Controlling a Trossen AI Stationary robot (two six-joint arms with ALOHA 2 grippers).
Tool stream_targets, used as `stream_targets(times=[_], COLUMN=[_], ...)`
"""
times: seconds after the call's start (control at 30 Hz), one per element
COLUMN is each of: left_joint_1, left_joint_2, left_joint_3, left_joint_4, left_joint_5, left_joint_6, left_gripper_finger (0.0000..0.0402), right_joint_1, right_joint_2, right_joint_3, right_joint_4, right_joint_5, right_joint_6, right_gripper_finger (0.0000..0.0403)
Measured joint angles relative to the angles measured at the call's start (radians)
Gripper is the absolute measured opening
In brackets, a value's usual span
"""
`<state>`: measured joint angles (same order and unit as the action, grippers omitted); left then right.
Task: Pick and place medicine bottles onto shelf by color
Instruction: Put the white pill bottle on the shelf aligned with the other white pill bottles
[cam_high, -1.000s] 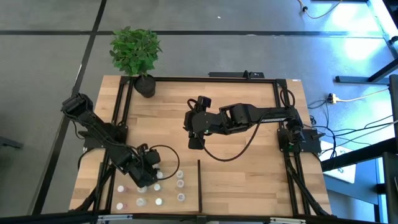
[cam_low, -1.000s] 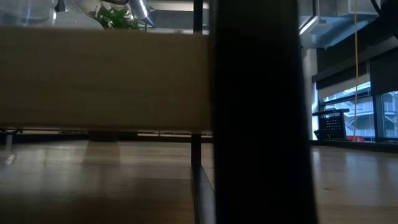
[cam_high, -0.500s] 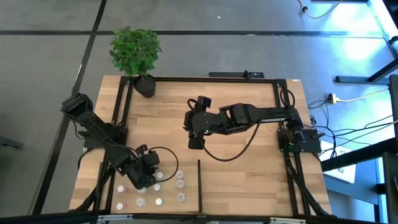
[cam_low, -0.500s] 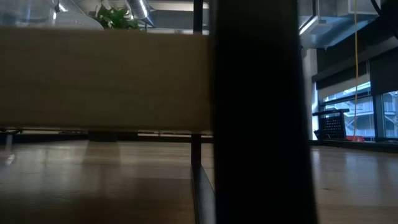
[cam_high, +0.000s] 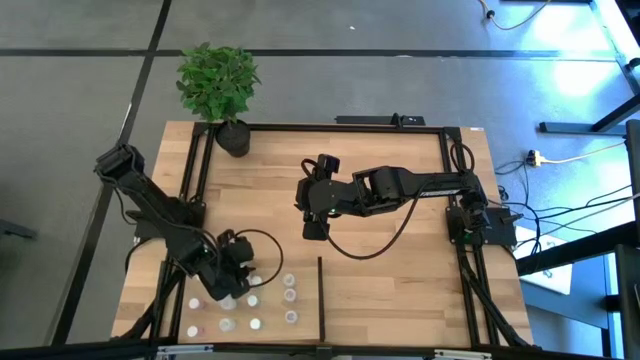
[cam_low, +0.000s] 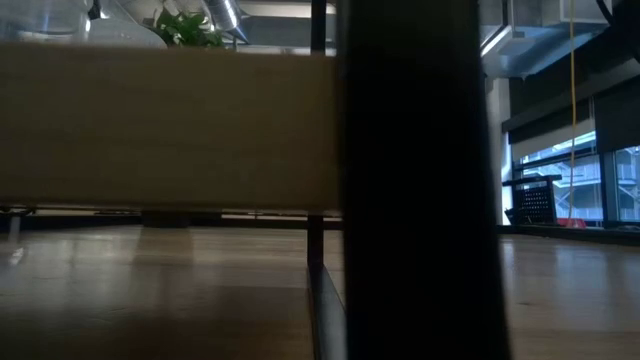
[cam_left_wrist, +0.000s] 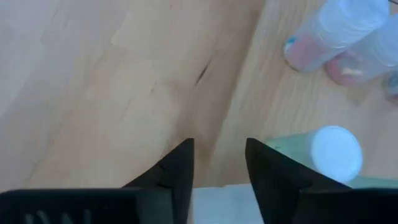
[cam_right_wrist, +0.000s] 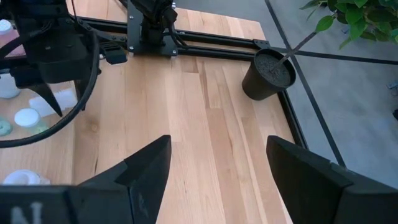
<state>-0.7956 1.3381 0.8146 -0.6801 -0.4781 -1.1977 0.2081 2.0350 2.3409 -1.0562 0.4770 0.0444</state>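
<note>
Several small medicine bottles (cam_high: 290, 296) with white or pinkish tops stand at the near left of the shelf (cam_high: 390, 290), left of its short black divider (cam_high: 320, 295). My left gripper (cam_high: 228, 288) hangs low among them, pointing steeply down. In the left wrist view it (cam_left_wrist: 219, 163) is open, with a white bottle between the fingertips. A white-capped bottle (cam_left_wrist: 336, 152) sits right beside one finger. Two pinkish bottles (cam_left_wrist: 339, 34) lie farther off. My right gripper (cam_high: 313, 228) waits open, high over the shelf's middle, empty (cam_right_wrist: 217, 168). My left gripper stands close to the white-capped bottle (cam_left_wrist: 323, 163), whose pale body runs behind one finger (cam_left_wrist: 267, 177). Whether the finger touches it, I cannot tell. A white bottle shows between the fingertips.
A black plant pot (cam_high: 233, 138) stands at the shelf's far left corner. Black rails (cam_high: 455, 200) edge the shelf. Bare boards lie right of the divider and across the far half. In the low view a wood board (cam_low: 160, 125) and a dark post (cam_low: 415, 180) block the scene.
</note>
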Motion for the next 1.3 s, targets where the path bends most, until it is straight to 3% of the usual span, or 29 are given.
stream_targets(times=[0.2,0.43,0.63,0.93,1.3], left_joint_1=[-0.005,-0.026,-0.044,-0.094,-0.111], left_joint_2=[-0.026,-0.063,-0.107,-0.148,-0.148], left_joint_3=[0.000,0.000,0.000,0.000,0.000], left_joint_4=[-0.001,-0.037,-0.100,-0.144,-0.119], left_joint_5=[0.055,0.052,0.003,-0.007,0.024], left_joint_6=[-0.062,-0.178,-0.426,-0.777,-1.079], left_gripper_finger=[0.0192,0.0267,0.0318,0.0330,0.0332], right_joint_1=[0.000,0.000,0.000,0.000,0.000], right_joint_2=[0.000,0.000,0.000,0.000,0.000], right_joint_3=[0.000,0.000,0.000,0.000,0.000], right_joint_4=[0.000,0.001,0.001,0.001,0.001], right_joint_5=[0.000,0.000,0.000,0.000,0.000], right_joint_6=[0.000,0.000,0.000,0.000,0.000], right_gripper_finger=[0.0265,0.0265,0.0265,0.0265,0.0265])
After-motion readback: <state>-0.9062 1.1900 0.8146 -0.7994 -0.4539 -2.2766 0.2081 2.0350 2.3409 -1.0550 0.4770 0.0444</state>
